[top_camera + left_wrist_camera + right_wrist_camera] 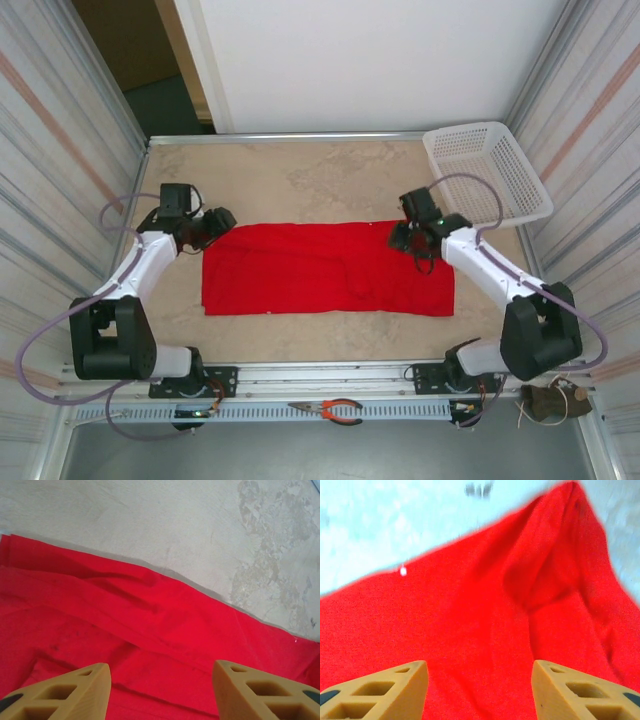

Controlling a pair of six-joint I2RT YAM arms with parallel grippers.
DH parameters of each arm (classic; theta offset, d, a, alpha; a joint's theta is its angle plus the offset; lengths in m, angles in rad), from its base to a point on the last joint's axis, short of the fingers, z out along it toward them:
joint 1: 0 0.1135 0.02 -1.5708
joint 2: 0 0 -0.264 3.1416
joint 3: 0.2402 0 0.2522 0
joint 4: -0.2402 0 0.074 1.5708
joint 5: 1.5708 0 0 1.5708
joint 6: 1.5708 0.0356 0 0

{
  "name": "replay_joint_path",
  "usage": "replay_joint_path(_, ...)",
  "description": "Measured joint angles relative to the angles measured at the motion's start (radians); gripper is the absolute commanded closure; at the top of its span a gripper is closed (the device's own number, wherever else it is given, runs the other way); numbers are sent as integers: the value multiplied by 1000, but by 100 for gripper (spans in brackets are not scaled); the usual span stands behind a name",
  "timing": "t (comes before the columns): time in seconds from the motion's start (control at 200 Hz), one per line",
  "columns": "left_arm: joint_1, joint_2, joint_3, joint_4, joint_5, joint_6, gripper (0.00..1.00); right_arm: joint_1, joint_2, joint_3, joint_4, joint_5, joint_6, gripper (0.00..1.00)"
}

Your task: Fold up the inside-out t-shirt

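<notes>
A: Where's the t-shirt [325,268]?

B: Flat on the surface [300,175], about mid-way between near and far edge. It lies as a long red band running left to right. Only plain red shows, no print visible.

A: Left gripper [215,222]?

B: At the band's far left corner, right over the edge of the cloth. In the left wrist view the left gripper [160,672] has its tan fingers [75,690] apart, with nothing between them. Red cloth with a few soft creases lies under them, and the shirt's far edge runs diagonally with bare surface beyond it.

A: Right gripper [405,238]?

B: Over the far right corner of the band, above cloth rather than bare surface. The right wrist view is blurry. The right gripper [480,667] is spread too, not clamped on anything. The cloth below it shows a raised fold running toward the upper right.

A: Is either one touching the shirt?

B: No, both are held well above it.

A: Anything else?

B: A white basket [487,170] stands at the far right corner, apart from the shirt. Red-handled pliers [330,409] lie on the near rail.
</notes>
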Motion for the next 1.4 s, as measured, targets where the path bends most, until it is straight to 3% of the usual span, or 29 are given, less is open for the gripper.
replay_joint_path(0.25,-89,0,-68,26,3,-33,43,-37,212,50,23,13,-78,49)
replay_joint_path(0.366,-131,0,-94,37,2,-51,43,-57,252,50,29,9,-85,68)
replay_joint_path(0.481,-152,1,-116,58,2,-74,43,-86,260,50,34,8,-90,94)
replay_joint_path(0.606,-159,20,-137,84,-2,-88,43,-128,258,45,41,8,-93,100)
replay_joint_path(0.706,-159,36,-150,94,-2,-96,43,-167,250,26,41,10,-92,99)
replay_joint_path(0.802,-159,44,-151,100,-2,-96,43,-197,249,19,29,22,-77,66)
replay_joint_path(0.862,-159,44,-150,101,-3,-95,43,-211,249,19,21,34,-68,55)
replay_joint_path(0.987,-142,41,-116,66,-9,-89,42,-211,244,18,5,42,-66,51)
replay_joint_path(1.082,-83,21,-68,40,-11,-72,39,-181,197,0,0,42,-57,50)
replay_joint_path(1.252,55,22,47,3,-17,-34,38,-66,24,-47,-5,19,-33,55)
replay_joint_path(1.398,108,129,132,-13,-2,0,38,26,-44,-125,57,-59,-3,56)
